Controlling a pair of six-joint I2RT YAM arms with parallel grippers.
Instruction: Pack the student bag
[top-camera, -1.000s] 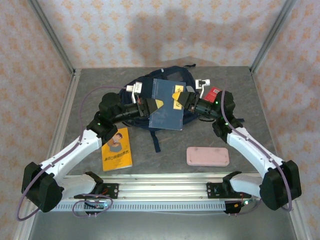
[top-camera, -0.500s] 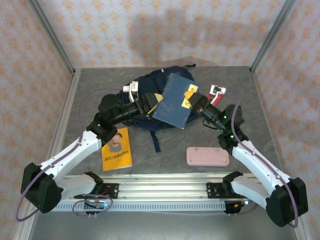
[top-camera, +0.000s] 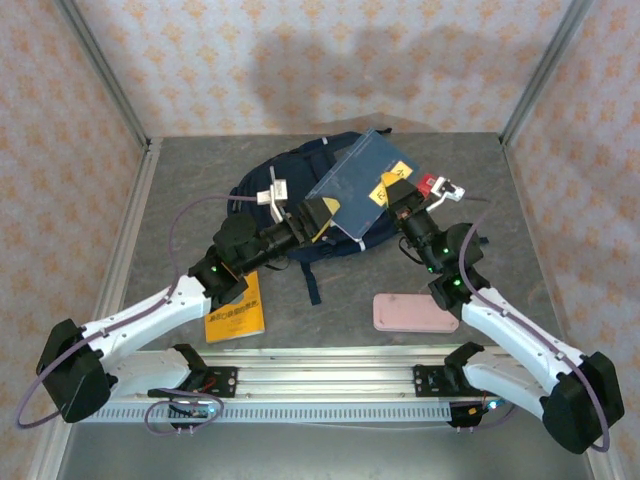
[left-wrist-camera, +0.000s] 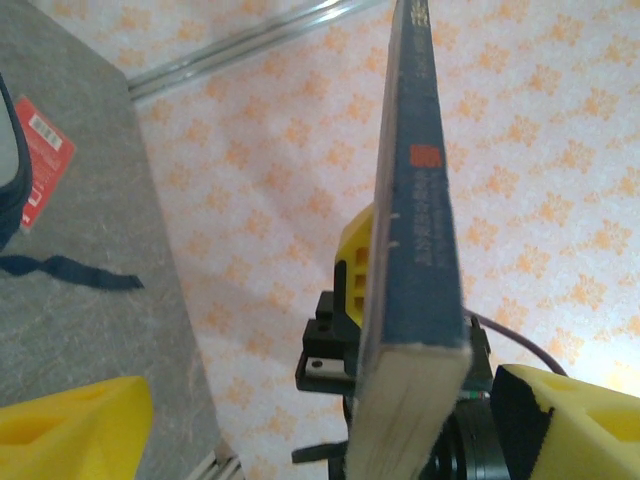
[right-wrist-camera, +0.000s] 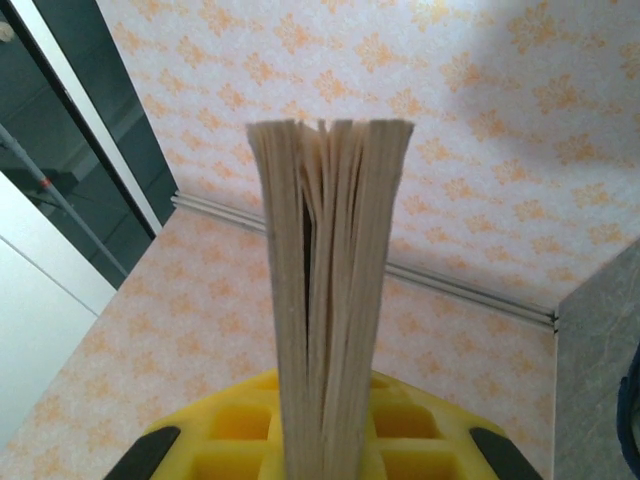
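Observation:
The student bag (top-camera: 268, 182) lies navy-blue at the back middle of the table. A blue book (top-camera: 356, 186) hangs tilted above its right part, and my right gripper (top-camera: 392, 190) is shut on the book's right edge. In the right wrist view the book's page edges (right-wrist-camera: 328, 290) rise straight up from between the yellow pads (right-wrist-camera: 225, 430). My left gripper (top-camera: 322, 216) stands open just left of the book's lower corner, not gripping it. In the left wrist view the book (left-wrist-camera: 415, 200) stands edge-on between the wide-apart yellow fingers (left-wrist-camera: 70, 430), touching neither.
A yellow book (top-camera: 236, 308) lies flat near the left arm. A pink case (top-camera: 415, 312) rests at the front right. A red flat item (top-camera: 428, 185) lies right of the bag, seen also as the red item (left-wrist-camera: 45, 170). A dark bag strap (top-camera: 311, 280) trails forward.
My left gripper opened, let go of the blue book and stayed close by it. My right gripper closed fully on the book, then raised and tilted it toward the back right.

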